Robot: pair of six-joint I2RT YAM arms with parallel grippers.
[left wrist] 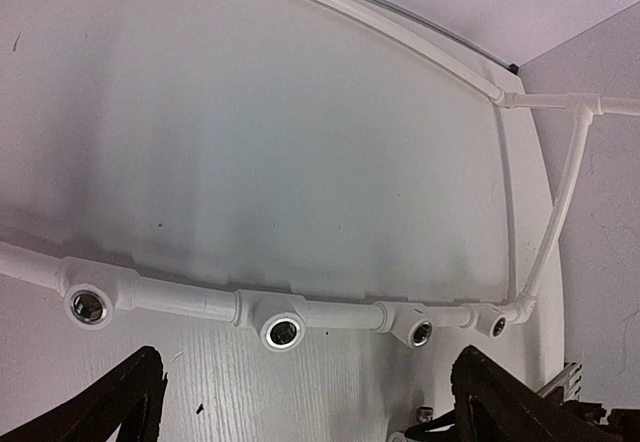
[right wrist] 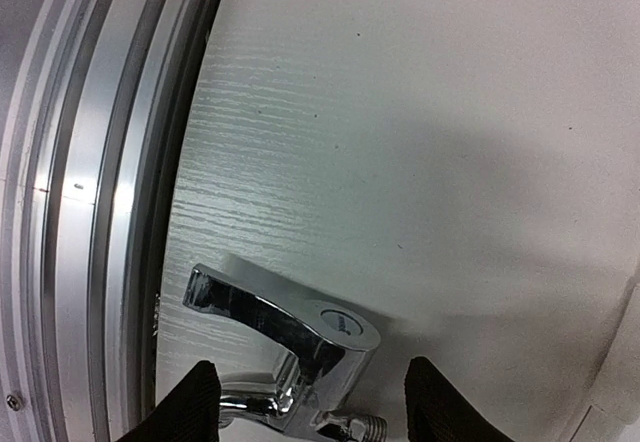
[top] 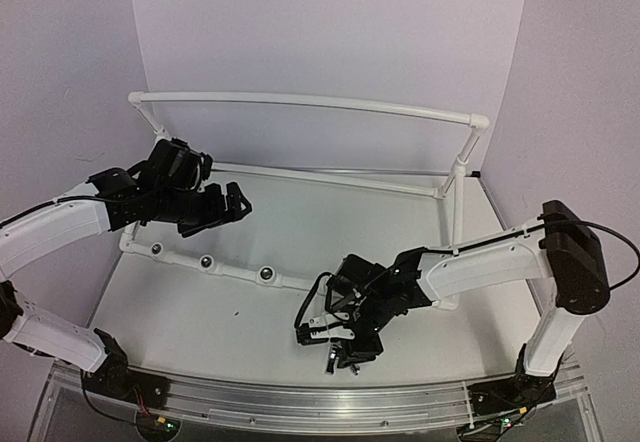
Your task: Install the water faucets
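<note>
A white plastic pipe frame [top: 300,105] stands on a white wood-grain table [top: 330,222], its near lower pipe carrying a row of four round silvery sockets [left wrist: 283,331] that face the table's front edge. An aluminium rail [top: 300,402] runs along that edge, and pale lilac walls [top: 330,32] enclose the scene.

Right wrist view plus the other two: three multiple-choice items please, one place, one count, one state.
1. Sockets on the white pipe, left wrist view? A two; B four; C six.
2. Left gripper? A open, empty; B shut on the pipe; C shut on a socket.
3. Faucet lies where? A in a socket; B in the left gripper; C on the table, between the right gripper's fingers.
Key: 1B, four silvery openings along it; 2A, fingers wide apart, nothing between; 3C, right wrist view shows it lying by the metal rail.
</note>
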